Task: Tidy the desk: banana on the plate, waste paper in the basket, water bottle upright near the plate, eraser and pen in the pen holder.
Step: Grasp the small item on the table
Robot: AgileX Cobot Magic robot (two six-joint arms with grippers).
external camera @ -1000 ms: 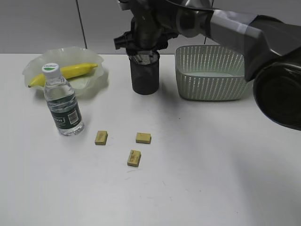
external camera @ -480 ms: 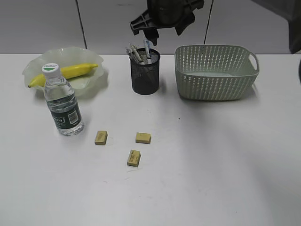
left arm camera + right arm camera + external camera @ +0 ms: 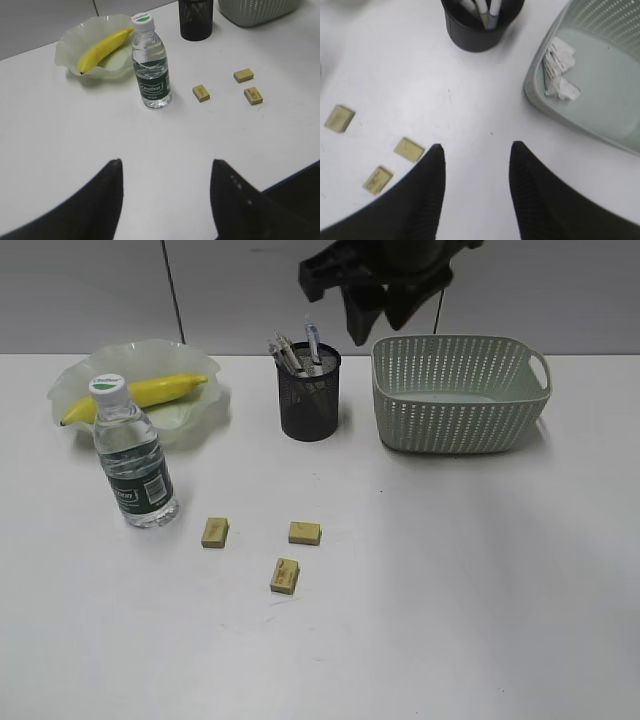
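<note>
The basket [image 3: 460,395] stands at the back right with crumpled waste paper [image 3: 559,75] inside, and the plate [image 3: 200,410] at back left carries the banana [image 3: 140,395], with the water bottle [image 3: 133,455] upright just in front of it. Between them the pen holder [image 3: 309,400] holds pens [image 3: 312,342], while three erasers [image 3: 215,532] lie loose on the table [image 3: 450,590]. The right gripper [image 3: 476,165] hangs high near the holder with jaws apart and empty; the left gripper [image 3: 165,185] hovers over the near table, likewise spread and empty.
</note>
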